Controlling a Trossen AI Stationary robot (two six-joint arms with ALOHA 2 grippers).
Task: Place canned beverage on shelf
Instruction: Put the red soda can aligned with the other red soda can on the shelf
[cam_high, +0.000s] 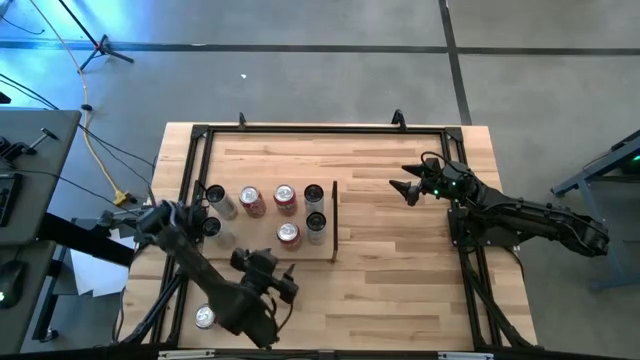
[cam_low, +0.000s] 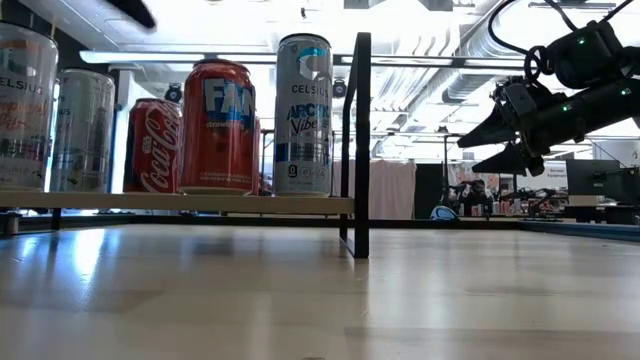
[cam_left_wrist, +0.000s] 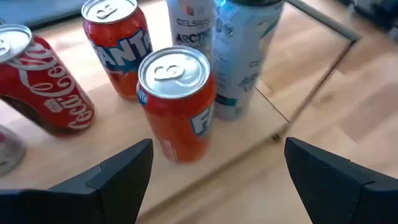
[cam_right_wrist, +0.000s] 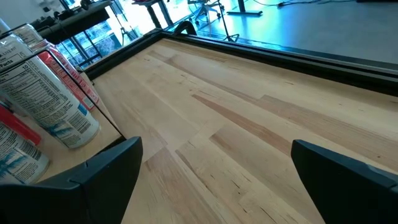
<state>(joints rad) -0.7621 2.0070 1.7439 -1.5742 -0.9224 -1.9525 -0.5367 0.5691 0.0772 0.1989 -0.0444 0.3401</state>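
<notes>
The shelf (cam_high: 232, 250) is a pale-wood panel on the table's left half, with a dark upright strip (cam_high: 334, 220) along its right edge. Several cans stand upright on it. The nearest is an orange Fanta can (cam_left_wrist: 177, 102), behind it another Fanta (cam_left_wrist: 118, 46), a Coca-Cola (cam_left_wrist: 43, 81) and Celsius cans (cam_left_wrist: 245, 56). My left gripper (cam_high: 283, 272) hangs open above the shelf's near edge, slanting down toward the orange can, with nothing between its fingers (cam_left_wrist: 124, 177). My right gripper (cam_high: 405, 187) waits open over the table's right half, holding nothing.
One more can (cam_high: 205, 317) stands on the table near its front left corner, beside my left arm. A black metal frame (cam_high: 320, 128) runs around the tabletop. Bare wood (cam_high: 400, 270) lies between the shelf's strip and my right arm.
</notes>
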